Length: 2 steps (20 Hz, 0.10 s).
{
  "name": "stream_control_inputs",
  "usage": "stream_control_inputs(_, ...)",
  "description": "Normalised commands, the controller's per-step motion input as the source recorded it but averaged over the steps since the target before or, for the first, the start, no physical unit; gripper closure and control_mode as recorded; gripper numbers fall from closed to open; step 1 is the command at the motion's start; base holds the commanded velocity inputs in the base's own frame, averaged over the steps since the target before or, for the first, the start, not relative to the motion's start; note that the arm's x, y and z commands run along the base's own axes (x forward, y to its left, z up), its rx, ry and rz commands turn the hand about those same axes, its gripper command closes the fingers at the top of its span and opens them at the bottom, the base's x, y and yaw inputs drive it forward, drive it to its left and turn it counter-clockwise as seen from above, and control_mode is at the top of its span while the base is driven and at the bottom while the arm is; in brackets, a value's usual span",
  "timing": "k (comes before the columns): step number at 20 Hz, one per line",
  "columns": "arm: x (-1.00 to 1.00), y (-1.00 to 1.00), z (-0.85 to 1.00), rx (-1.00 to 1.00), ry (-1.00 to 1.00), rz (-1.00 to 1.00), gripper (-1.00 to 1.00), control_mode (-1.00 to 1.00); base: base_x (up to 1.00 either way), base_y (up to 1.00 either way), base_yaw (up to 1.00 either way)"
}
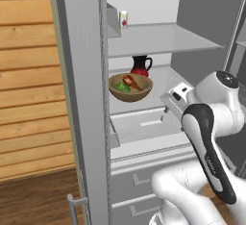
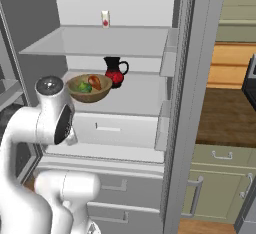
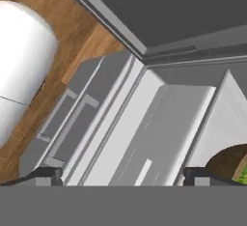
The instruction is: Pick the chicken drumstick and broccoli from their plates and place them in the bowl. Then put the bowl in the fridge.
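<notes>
Jaws [image 3: 120, 174] wide and empty below the bowl [image 1: 130, 88], which I see on the fridge [image 1: 158, 41] shelf holding drumstick [image 1: 130, 81] and broccoli [image 1: 122, 88]; task looks done.

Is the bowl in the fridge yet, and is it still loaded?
In and loaded. The bowl sits upright on a fridge shelf beside a dark jug, with the drumstick and broccoli inside it.

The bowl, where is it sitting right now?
The bowl sits on the fridge's middle shelf, left of centre in both base views, just in front of a red-and-black pitcher.
</notes>
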Motion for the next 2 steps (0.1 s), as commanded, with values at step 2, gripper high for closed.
stream_control_inputs(2,-1.00,-0.31,0.13,0.00,0.04,-0.08,-1.00,-1.00,0.00,0.00,0.00)
